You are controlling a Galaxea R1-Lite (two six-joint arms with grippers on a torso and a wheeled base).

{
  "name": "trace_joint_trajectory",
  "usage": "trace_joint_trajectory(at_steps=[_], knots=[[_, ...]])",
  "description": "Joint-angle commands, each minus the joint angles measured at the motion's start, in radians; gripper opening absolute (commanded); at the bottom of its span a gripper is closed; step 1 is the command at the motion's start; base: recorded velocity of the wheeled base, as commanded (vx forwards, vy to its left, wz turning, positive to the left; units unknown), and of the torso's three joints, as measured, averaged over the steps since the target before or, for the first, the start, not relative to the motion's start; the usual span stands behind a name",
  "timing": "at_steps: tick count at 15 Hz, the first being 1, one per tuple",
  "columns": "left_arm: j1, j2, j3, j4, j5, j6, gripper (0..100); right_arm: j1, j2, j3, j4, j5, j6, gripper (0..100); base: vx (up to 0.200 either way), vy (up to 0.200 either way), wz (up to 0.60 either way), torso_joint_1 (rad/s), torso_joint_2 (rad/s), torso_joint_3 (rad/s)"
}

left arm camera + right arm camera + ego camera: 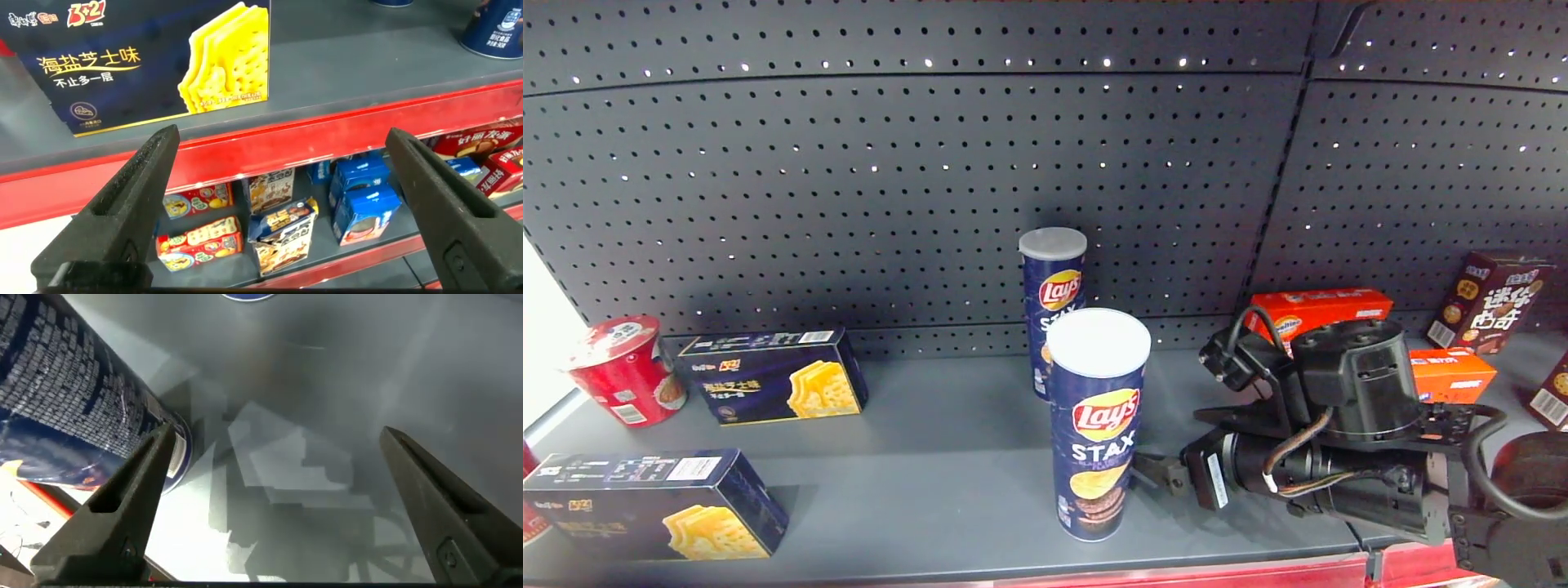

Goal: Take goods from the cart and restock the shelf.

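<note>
- The left gripper (282, 139) hangs before the red front edge of the shelf (327, 122), near a cracker box (147, 57), jaws wide apart and empty.
- The front chip can (1098, 425) stands upright near the shelf's front, before a second can (1052, 302).
- The right gripper (278, 433), jaws spread and empty, sits just beside it. It should probably back straight off, so that no finger tips the can.

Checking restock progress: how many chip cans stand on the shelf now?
2. The front chip can stands near the shelf edge; the rear chip can stands behind it, by the pegboard. More may lie outside the view.
</note>
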Motion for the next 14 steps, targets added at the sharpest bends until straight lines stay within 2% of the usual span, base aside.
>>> trace_joint_trajectory(at_steps=[1,14], knots=[[0.000,0.002,0.000,0.000,0.000,0.000,100,0.006,0.009,-0.011,-0.001,0.000,-0.001,100,0.000,0.000,0.00,0.000,0.00,0.000],[0.000,0.002,0.000,0.000,0.000,0.000,100,0.029,0.024,-0.014,-0.021,-0.005,-0.001,100,0.000,0.000,0.00,0.000,0.00,0.000]])
